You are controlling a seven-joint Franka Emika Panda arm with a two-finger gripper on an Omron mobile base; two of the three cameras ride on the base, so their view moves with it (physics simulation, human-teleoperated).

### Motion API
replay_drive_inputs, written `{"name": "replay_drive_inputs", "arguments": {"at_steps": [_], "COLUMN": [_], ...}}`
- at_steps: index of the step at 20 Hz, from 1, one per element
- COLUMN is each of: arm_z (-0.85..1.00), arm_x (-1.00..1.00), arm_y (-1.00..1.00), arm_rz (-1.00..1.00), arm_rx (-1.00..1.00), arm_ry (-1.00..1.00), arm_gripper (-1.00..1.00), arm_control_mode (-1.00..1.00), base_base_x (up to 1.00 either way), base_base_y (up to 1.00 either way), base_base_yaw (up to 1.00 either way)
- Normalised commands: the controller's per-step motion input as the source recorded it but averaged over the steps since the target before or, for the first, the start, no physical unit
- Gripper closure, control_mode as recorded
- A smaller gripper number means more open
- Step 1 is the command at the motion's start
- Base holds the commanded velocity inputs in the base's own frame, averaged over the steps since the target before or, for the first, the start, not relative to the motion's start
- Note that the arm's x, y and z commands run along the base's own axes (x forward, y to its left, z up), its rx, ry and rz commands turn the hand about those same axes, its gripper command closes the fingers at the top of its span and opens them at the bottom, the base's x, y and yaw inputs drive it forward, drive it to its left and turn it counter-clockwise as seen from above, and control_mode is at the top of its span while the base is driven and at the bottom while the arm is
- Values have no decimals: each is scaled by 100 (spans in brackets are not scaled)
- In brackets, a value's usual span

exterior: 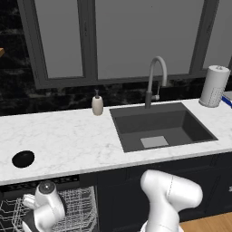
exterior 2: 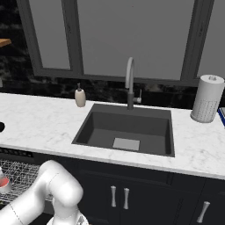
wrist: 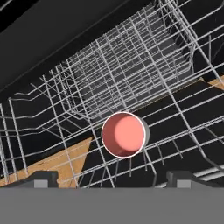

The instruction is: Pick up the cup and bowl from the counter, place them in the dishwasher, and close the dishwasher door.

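The cup (wrist: 124, 134) stands upright in the white wire rack (wrist: 131, 61) of the open dishwasher (exterior: 77, 206), its red inside facing the hand camera. My gripper (wrist: 113, 179) hangs open above it, fingertips (wrist: 43, 179) spread wide to either side and not touching it. The cup (exterior 2: 3, 183) also peeks in at the left edge of the right base view. The black bowl (exterior: 23, 158) sits on the white marble counter (exterior: 68, 136), at its left front, above the dishwasher. The dishwasher door is folded down open beneath the rack.
A dark sink (exterior: 158, 129) with a tall faucet (exterior: 154, 77) is set in the counter's middle. A beige soap dispenser (exterior: 97, 104) stands behind it to the left, and a paper towel roll (exterior: 214, 86) at the right. Dark cabinet fronts (exterior 2: 145, 193) run under the sink.
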Motion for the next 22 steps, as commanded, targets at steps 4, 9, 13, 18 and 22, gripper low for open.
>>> {"name": "replay_drive_inputs", "arguments": {"at_steps": [4,9,13,18,22], "arm_z": [100,84,69,66,78], "arm_x": [-8,-3,0,-7,0], "arm_y": [0,-10,-3,-11,-45], "arm_rz": [0,0,0,-1,-7], "arm_rx": [0,0,0,0,6], "arm_ry": [-23,-19,-6,-6,-8], "arm_gripper": [-100,-100,-100,-100,-100], "arm_control_mode": [-100,-100,-100,-100,-100], "base_base_x": [0,0,0,0,0], "base_base_y": [0,0,0,0,0], "base_base_yaw": [0,0,0,0,0]}}
